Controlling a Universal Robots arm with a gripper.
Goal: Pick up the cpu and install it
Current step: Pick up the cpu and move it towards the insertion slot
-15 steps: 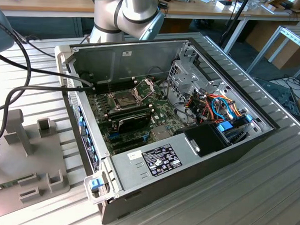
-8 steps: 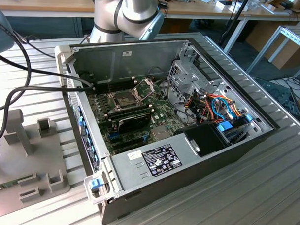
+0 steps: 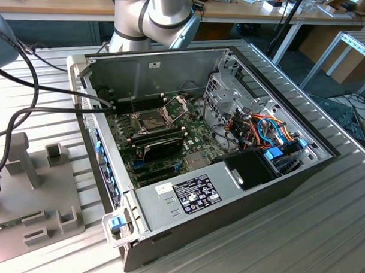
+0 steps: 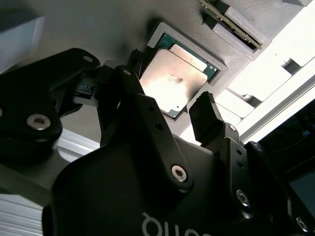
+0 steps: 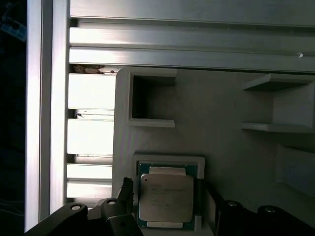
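Since the cpu (image 5: 166,197) lies flat, metal top up, in a close-fitting recessed pocket (image 5: 170,160) of the grey plate (image 5: 221,113), its position and angle look fixed on purpose, with the edges left reachable. So it's on the fixture, not in the case (image 3: 240,192). The grey plate at the exterior view's left looks like that same fixture, on the slatted table (image 5: 147,54) and well apart from the board (image 3: 197,140). The gripper (image 4: 170,81) hangs directly over the chip in both wrist views. Its fingers (image 4: 204,110) are spread, one to each side along opposite edges, and nothing is pinched. I read that as a straddle for an edge grip that keeps the pads off the lid. Can't tell whether either fingertip touches the pocket wall. In the case, the socket (image 3: 152,119) sits mid-board with its frame (image 3: 179,102) hinged up toward the far side, presumably left open so the seat is exposed. The case has its side panel off and lies flat, so the board faces up for access from above. Count: 1 cpu, 1 pocket, 2 fingers, 1 socket, 1 frame, 1 case. Other plate features in the first wrist view: 1 square box holder (image 5: 147,101) just beyond the pocket and 2 ledges (image 5: 268,127) off to the side.
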